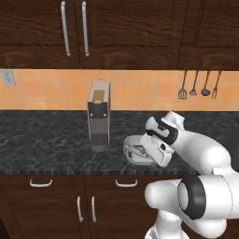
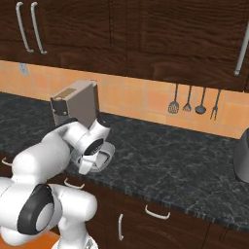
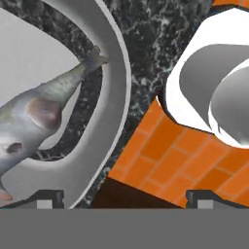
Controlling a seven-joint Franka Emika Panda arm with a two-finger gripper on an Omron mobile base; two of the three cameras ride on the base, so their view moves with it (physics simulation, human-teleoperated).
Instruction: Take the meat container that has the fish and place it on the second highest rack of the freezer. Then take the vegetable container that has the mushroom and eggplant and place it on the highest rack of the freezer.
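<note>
Broadly, the dark speckled stone counter (image 1: 46, 135) carries a boxy grey coffee machine (image 1: 98, 116), and just beside it, at the front edge, the pale rounded meat container (image 1: 133, 151). The gripper (image 1: 156, 149) hangs over the container's near rim, jaws spread wide and holding nothing. The fish (image 3: 39, 114), slim, silvery and smooth, lies off toward one fingertip, its long axis slanting across the jaws.

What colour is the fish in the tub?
Silvery grey, with a darker greenish back; the fish shows best in the hand view.
</note>
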